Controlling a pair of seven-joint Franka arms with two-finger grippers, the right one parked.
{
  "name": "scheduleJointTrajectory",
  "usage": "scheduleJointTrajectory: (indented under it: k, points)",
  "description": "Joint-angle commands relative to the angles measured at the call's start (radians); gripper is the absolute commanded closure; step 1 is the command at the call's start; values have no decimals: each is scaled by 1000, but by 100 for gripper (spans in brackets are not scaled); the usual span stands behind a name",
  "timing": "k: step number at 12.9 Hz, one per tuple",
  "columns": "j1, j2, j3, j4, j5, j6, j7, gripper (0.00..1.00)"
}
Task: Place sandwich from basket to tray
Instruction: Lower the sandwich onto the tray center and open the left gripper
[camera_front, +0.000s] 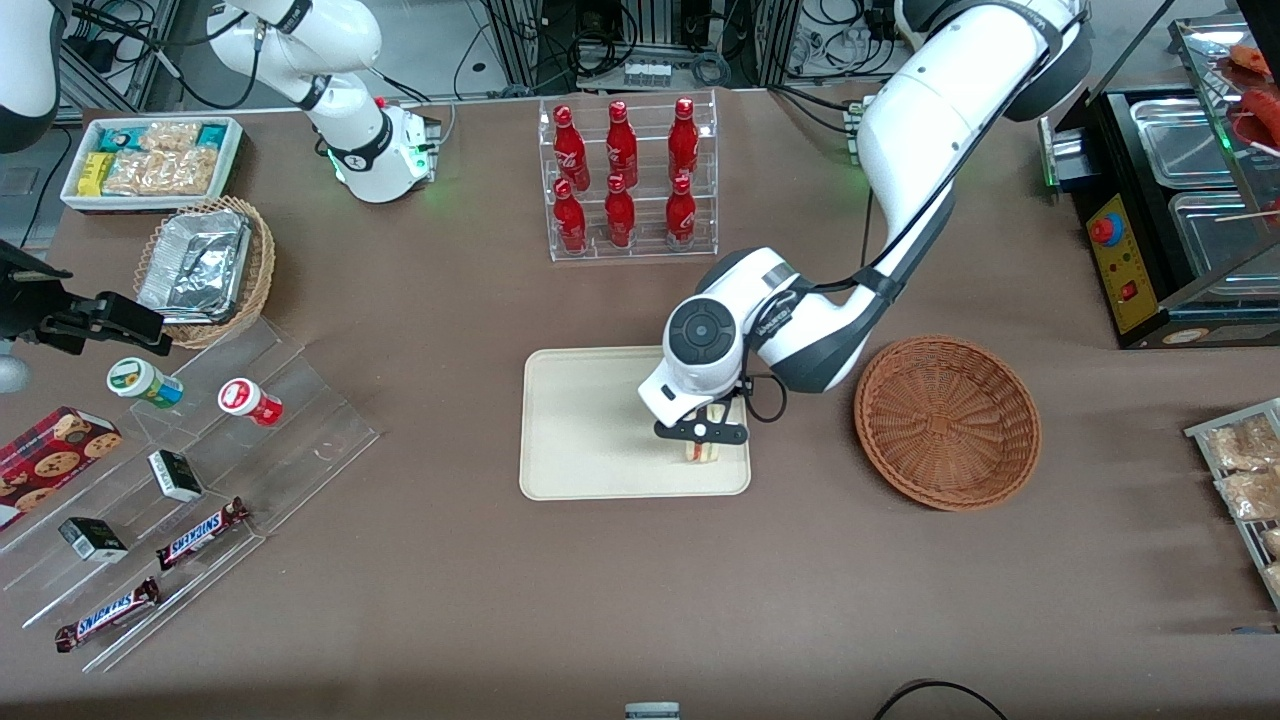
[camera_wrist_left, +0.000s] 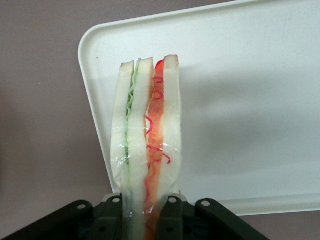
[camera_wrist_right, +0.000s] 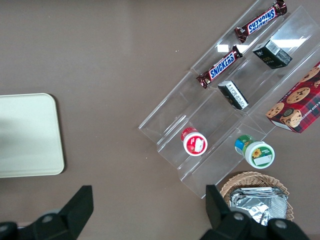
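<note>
The work surface is a wide table with a smooth brown top (camera_front: 640, 600), standing in a lab space with cable racks along the edge farthest from the front camera. On it, near the middle, lies the flat rectangular cream-beige tray with rounded corners and a low raised rim (camera_front: 590, 420). Beside the tray, toward the working arm's end of the table, sits the round, shallow, reddish-brown woven wicker basket (camera_front: 946, 420); nothing is visible inside it. A clear acrylic rack of red bottles (camera_front: 630, 178) stands farther from the front camera than the tray.

The left arm's black two-finger gripper (camera_front: 703, 432) hangs over the tray's corner nearest the basket and the front camera. Its jaws are clamped on the small triangular wedge of pale cream bread with a red and green filling stripe (camera_wrist_left: 147, 145). The sandwich is held upright, cut edge outward, above or at the tray surface; contact with the tray cannot be determined.

Handling assessment: the sandwich appears light, soft and compressible, with a glossy film wrap that is likely slippery. Grip across the flat bread faces near the wide end, as now, with modest force; excess force would likely squash the layers. Once released on its narrow edge it may topple.
</note>
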Motion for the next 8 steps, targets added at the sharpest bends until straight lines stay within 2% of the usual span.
scheduleJointTrajectory:
  k: [1,8]
  points:
    - [-57,62,27,84,39,-15,-38,100]
    - [-118,129,83,132,40,43,-54,100]
